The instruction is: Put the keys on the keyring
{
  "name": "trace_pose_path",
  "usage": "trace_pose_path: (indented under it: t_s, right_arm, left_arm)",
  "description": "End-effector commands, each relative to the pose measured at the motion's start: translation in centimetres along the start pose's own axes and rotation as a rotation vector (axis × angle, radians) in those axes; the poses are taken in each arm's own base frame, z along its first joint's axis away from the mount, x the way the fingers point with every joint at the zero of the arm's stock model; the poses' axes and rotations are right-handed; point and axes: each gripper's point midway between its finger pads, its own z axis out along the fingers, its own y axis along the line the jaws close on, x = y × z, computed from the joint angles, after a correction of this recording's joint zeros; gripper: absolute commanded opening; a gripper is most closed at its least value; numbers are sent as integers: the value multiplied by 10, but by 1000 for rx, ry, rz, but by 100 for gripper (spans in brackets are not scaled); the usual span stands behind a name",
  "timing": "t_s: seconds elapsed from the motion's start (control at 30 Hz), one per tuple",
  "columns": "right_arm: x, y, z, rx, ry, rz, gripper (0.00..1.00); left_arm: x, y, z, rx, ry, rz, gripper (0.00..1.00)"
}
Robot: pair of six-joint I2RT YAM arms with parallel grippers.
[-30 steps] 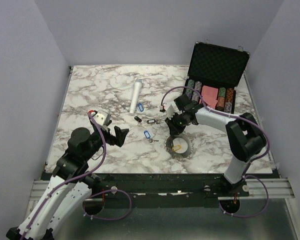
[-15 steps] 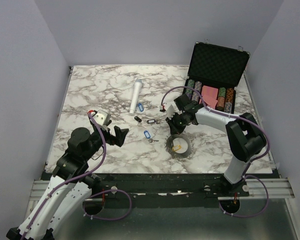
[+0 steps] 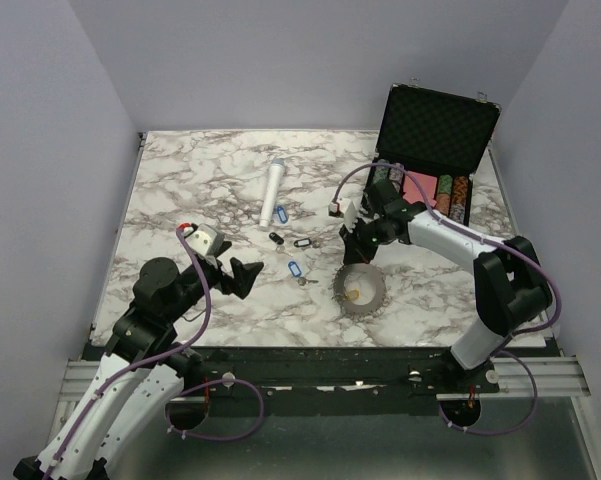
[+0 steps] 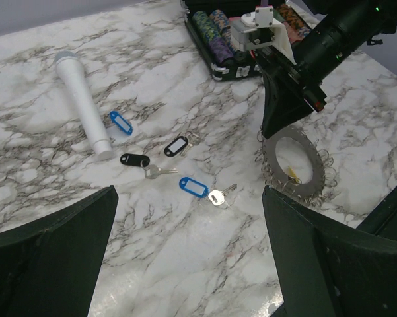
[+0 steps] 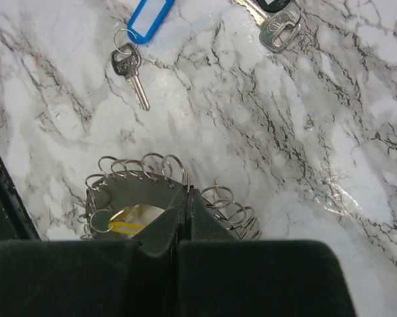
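The keyring (image 3: 361, 291) is a flat grey ring edged with small wire loops, lying right of the table's centre. A yellow tag (image 5: 127, 225) shows in its hole. My right gripper (image 5: 187, 192) is shut at its far rim (image 5: 122, 193), pinching one thin wire loop between its tips. Loose keys lie to the left. A blue-tagged key (image 4: 195, 187) is nearest, with its blade (image 5: 133, 70) near the ring. Farther off are two black-tagged keys (image 4: 176, 146) (image 4: 135, 159) and a lone blue tag (image 4: 120, 122). My left gripper (image 4: 191, 264) hangs open over bare marble, near the front left (image 3: 232, 274).
A white cylinder (image 3: 273, 192) lies behind the keys. An open black case (image 3: 435, 150) with poker chips stands at the back right, just behind the right arm. Purple walls close the table on three sides.
The right gripper's jaws have closed at the keyring's rim, and its wrist has risen and turned slightly. The left gripper has barely moved.
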Motion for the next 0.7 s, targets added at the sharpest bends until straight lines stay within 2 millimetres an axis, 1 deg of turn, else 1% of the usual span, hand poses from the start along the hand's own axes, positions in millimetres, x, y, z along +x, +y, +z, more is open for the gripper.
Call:
trace_pose_path:
  t_s: [0.0,0.17,0.3,0.47,0.67]
  right_arm:
    - [-22,15,-29,-92,-110,-74,1]
    - [-32,23,-56,-126,-207,-126,1]
    - [-35,25,-73,-124,-258,-154,1]
    - [-35,26,-90,-105,-295,-178,1]
    - [-36,29,-115,-40,-361,-215,1]
  left_arm:
    - [-10,-24,-2,140,-53,10,99]
    - [-10,-41,-3,241,-60,14,98]
    - [-7,-48,-2,282,-52,10,98]
    - [-5,-51,-1,301,-39,4,98]
    - [-5,-48,0,286,-39,2,98]
